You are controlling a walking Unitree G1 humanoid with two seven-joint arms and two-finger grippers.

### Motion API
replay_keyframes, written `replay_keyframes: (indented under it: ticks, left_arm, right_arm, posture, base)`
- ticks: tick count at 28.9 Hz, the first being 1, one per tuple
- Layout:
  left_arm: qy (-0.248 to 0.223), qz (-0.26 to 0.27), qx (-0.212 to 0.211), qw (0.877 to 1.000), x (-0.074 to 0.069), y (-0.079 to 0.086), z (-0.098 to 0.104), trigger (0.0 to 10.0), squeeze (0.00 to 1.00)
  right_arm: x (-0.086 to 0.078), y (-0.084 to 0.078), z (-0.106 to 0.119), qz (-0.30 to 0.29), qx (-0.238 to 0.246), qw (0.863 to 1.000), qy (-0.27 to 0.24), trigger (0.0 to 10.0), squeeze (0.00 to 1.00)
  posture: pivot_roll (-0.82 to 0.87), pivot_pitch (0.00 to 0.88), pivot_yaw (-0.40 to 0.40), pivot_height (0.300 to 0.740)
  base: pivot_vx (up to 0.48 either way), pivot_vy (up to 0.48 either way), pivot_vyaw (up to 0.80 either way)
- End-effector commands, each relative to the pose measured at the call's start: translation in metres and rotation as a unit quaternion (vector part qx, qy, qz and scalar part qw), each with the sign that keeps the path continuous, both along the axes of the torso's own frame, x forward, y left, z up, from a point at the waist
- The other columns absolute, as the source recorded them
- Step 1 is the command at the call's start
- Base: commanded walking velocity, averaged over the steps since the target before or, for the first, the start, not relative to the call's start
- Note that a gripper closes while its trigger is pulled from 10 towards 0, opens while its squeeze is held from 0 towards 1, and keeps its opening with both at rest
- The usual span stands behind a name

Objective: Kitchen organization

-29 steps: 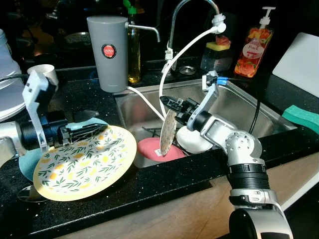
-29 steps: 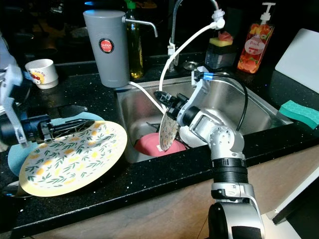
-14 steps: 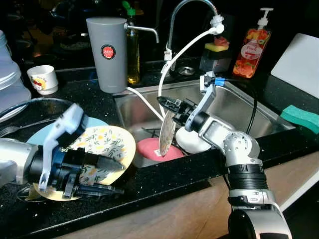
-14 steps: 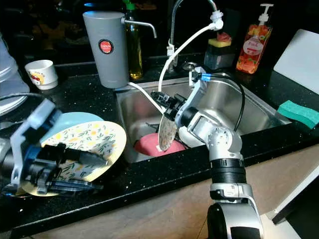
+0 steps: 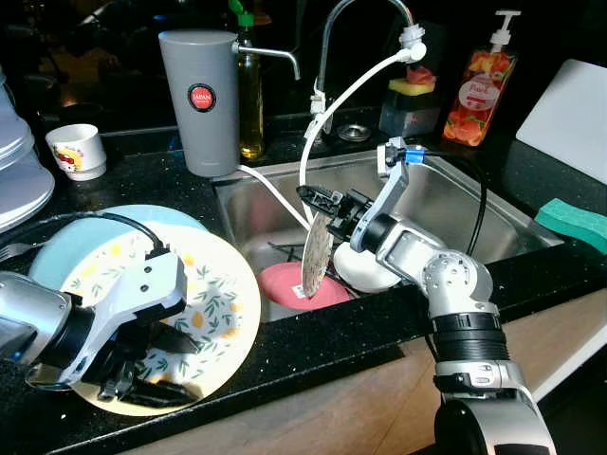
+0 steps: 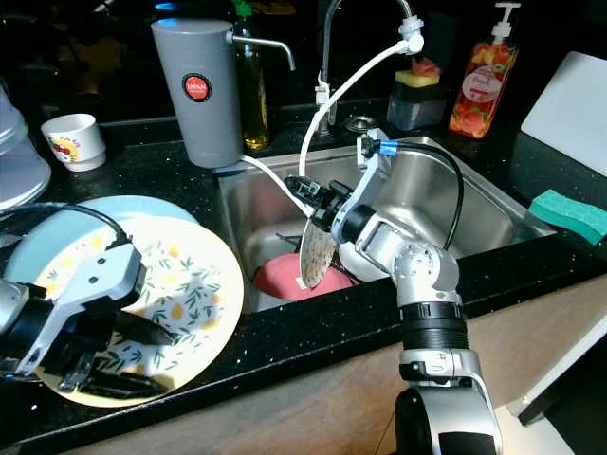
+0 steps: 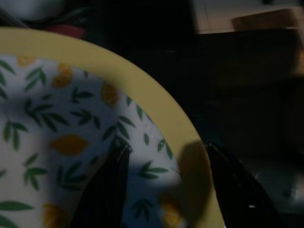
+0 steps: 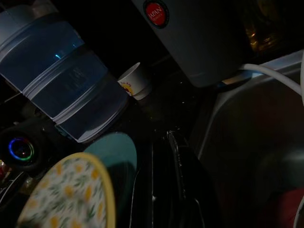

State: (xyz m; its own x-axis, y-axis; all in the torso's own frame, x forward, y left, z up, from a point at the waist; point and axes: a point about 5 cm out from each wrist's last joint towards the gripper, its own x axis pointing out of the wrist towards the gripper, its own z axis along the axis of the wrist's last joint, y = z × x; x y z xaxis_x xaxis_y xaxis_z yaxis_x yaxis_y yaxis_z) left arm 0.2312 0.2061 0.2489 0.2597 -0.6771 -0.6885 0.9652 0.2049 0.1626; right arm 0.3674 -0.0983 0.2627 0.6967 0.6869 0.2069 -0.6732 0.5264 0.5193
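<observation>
Right now your yellow-rimmed lemon plate lies on the black countertop just left of the sink, overlapping a light blue plate beneath it on the far-left side. Your left gripper sits over the near part of the lemon plate with its two black fingers spread apart, one over the patterned face and the other out past the yellow rim, gripping nothing.

Over in the sink, your right gripper has its fingers clamped on the top edge of a small patterned plate, which hangs on edge, nearly upright, above a pink dish on the basin floor. A white bowl lies just beside the pink dish, under the right forearm.

Behind the sink you have a chrome faucet with a white hose curving down into the basin, a grey water filter canister at the back-left corner, and an oil bottle just behind it. An orange soap dispenser stands at the back right, near a yellow and red sponge. A green sponge rests on the counter to the far right, and a small white cup stands far left near a large clear plastic water jug.
</observation>
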Motion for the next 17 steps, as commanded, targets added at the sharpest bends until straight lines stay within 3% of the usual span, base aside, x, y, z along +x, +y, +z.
replay_keyframes:
  ticks: [1,4,6,8,14,17]
  left_arm:
    - [-0.028,0.04,0.035,0.998,0.009,0.01,-0.002,10.0,0.0]
    - [-0.047,0.048,0.037,0.997,0.014,0.01,-0.001,10.0,0.0]
    - [-0.094,0.071,0.048,0.992,0.025,0.013,0.002,10.0,0.0]
    - [-0.107,0.078,0.053,0.99,0.027,0.014,0.003,10.0,0.0]
    - [-0.189,0.132,0.065,0.971,0.049,0.022,0.009,10.0,0.0]
    - [-0.246,0.163,0.059,0.954,0.061,0.024,0.015,10.0,0.0]
  right_arm:
    - [0.001,-0.001,-0.002,0.0,-0.002,1.0,0.006,10.0,0.0]
    - [0.001,-0.001,-0.002,-0.001,-0.002,1.0,0.005,10.0,0.0]
    - [0.002,-0.002,-0.001,-0.002,-0.001,1.0,0.004,10.0,0.0]
    - [0.002,-0.002,-0.001,-0.002,-0.001,1.0,0.003,10.0,0.0]
    - [0.002,-0.002,0.0,-0.003,0.0,1.0,0.001,10.0,0.0]
    - [0.002,-0.002,0.001,-0.004,0.0,1.0,0.001,10.0,0.0]
  posture:
    - [0.08,0.064,0.003,0.74]
    - [0.08,0.064,0.003,0.74]
    - [0.08,0.064,0.003,0.74]
    - [0.08,0.064,0.003,0.74]
    - [0.08,0.064,0.003,0.74]
    - [0.08,0.064,0.003,0.74]
  base:
    - [0.0,0.0,0.0]
    - [0.0,0.0,0.0]
    - [0.0,0.0,0.0]
    - [0.0,0.0,0.0]
    - [0.0,0.0,0.0]
    - [0.0,0.0,0.0]
